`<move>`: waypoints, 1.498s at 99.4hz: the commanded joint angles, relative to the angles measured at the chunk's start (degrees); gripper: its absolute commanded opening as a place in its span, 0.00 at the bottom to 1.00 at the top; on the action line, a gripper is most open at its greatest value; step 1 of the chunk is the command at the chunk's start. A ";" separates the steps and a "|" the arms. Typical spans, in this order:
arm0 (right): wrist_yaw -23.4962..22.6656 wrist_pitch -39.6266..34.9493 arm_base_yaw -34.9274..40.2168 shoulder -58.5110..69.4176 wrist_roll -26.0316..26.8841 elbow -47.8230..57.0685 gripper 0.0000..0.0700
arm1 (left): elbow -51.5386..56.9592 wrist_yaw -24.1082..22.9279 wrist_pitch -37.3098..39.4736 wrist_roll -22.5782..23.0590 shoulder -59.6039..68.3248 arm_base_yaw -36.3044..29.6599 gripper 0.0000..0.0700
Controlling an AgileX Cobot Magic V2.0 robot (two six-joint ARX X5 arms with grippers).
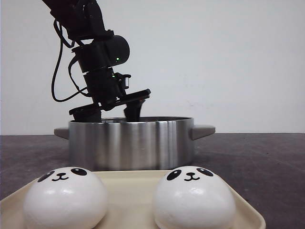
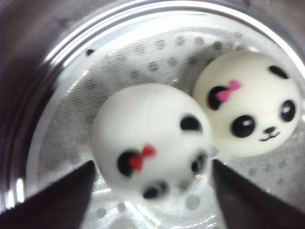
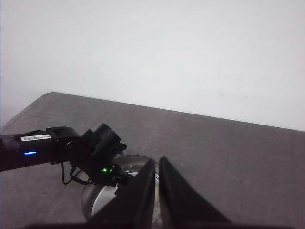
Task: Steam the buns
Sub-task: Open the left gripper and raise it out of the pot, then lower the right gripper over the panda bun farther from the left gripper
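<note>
Two white panda-face buns (image 1: 66,196) (image 1: 193,195) sit on a cream tray (image 1: 129,191) at the front. Behind it stands a steel pot (image 1: 131,143). My left gripper (image 1: 114,113) reaches down into the pot. In the left wrist view my left gripper (image 2: 152,164) is open, its fingers on either side of a blurred bun with a red bow (image 2: 150,129) on the perforated steamer plate (image 2: 157,52). A bun with a pink bow (image 2: 248,102) lies beside it. My right gripper (image 3: 157,160) is nearly shut and empty, high above the pot (image 3: 102,195).
The pot has two grey side handles (image 1: 205,130). The dark grey table (image 1: 257,162) stretches around the pot, with a white wall behind. The left arm (image 3: 57,148) and its cable lean over the pot from the left.
</note>
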 commanded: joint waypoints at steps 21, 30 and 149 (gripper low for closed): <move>0.04 -3.93 1.18 1.07 0.90 1.20 0.01 | 5.77 -0.20 -4.61 0.70 0.57 -0.15 0.97; -0.24 -3.96 1.18 1.22 0.96 1.18 0.01 | 8.44 -0.20 -5.88 -0.52 -0.98 -0.26 0.97; -38.42 21.59 -5.53 9.16 21.53 -56.81 0.76 | 12.55 -5.64 -32.44 4.90 -64.39 -5.81 0.58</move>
